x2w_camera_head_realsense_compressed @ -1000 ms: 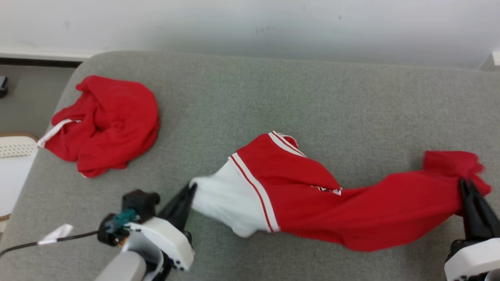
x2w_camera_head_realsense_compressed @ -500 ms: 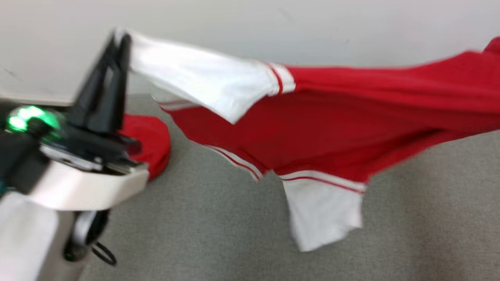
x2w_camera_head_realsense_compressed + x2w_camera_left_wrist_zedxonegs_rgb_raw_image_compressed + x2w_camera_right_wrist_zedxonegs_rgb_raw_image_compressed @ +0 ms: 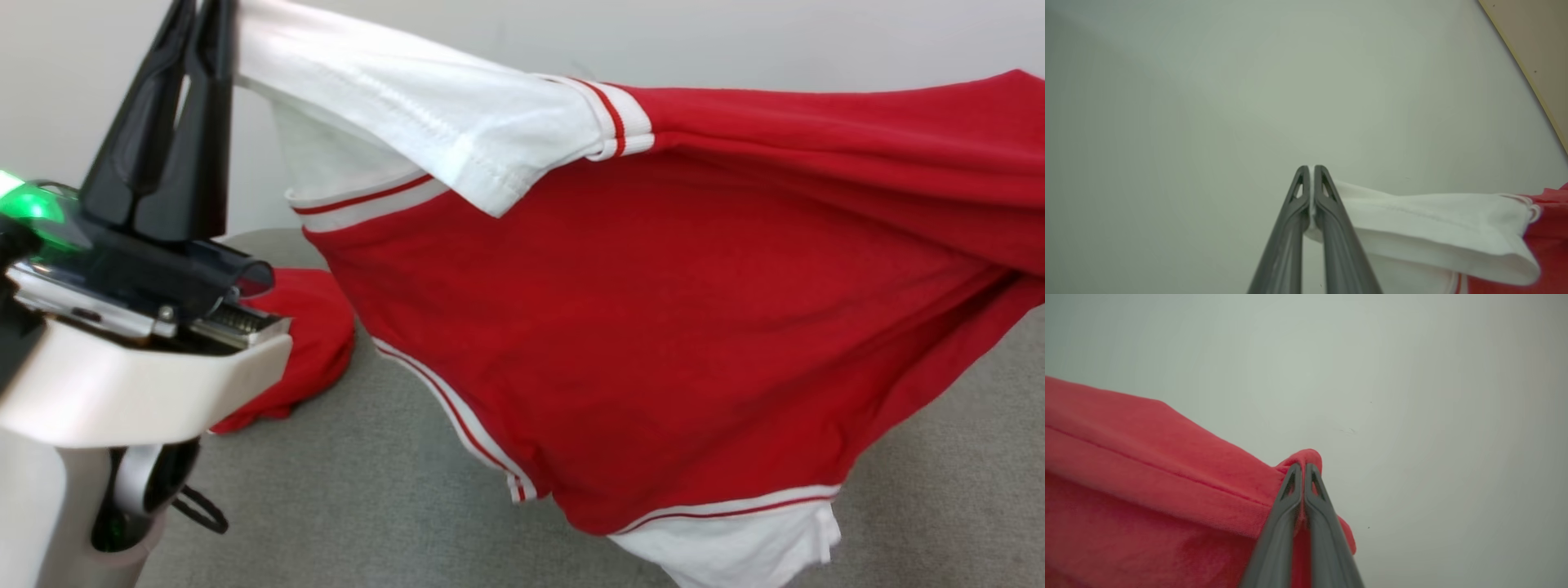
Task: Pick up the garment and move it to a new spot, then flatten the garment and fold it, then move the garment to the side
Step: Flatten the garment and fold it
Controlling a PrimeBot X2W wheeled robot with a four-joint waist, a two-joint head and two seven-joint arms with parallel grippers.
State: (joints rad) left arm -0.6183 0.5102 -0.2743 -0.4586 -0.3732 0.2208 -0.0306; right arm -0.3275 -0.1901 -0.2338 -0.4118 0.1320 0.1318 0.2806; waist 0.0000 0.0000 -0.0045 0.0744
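The garment (image 3: 653,327) is a red shirt with white sleeves and red-and-white striped trim, hanging stretched in the air above the grey surface. My left gripper (image 3: 208,8) at the upper left of the head view is shut on the edge of a white sleeve (image 3: 1412,220). In the left wrist view my left gripper (image 3: 1310,169) pinches that white cloth between its dark fingers. In the right wrist view my right gripper (image 3: 1302,467) is shut on a red edge of the garment (image 3: 1147,477). The other white sleeve (image 3: 735,547) dangles low.
A second red garment (image 3: 302,351) lies crumpled on the grey padded surface (image 3: 367,506), partly behind my left wrist. A pale wall (image 3: 735,41) stands behind the surface.
Both grippers have lifted the garment off the surface and spread it in the air. The head view has shifted, and my left gripper now stands close at the upper left.
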